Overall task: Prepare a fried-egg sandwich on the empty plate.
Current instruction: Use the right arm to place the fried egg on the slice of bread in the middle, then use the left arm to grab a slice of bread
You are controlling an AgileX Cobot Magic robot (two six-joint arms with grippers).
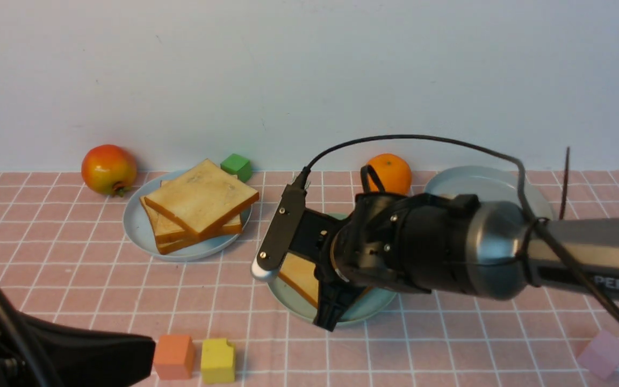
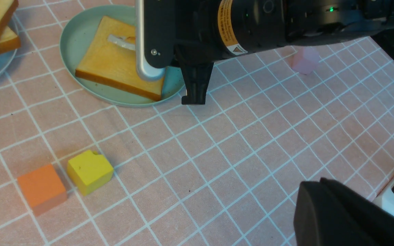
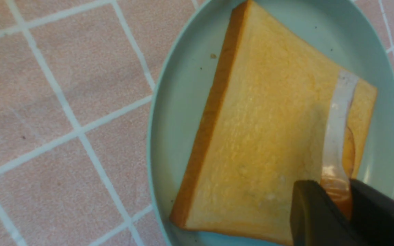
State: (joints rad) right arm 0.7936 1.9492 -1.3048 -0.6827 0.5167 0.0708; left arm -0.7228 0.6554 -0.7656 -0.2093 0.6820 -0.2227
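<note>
The mint-green plate sits mid-table with one golden toast slice on it. My right gripper hangs over that slice, shut on a fried egg. The egg shows edge-on, white rim with orange yolk; whether it touches the toast I cannot tell. My left gripper is shut and empty, raised at the near left. No assembled fried-egg sandwich is in view.
Plain toast slices are stacked on a pale blue plate at the back left. A blue-grey plate, an orange, a red-yellow fruit and a green cube line the back. Orange, yellow and pink cubes lie near.
</note>
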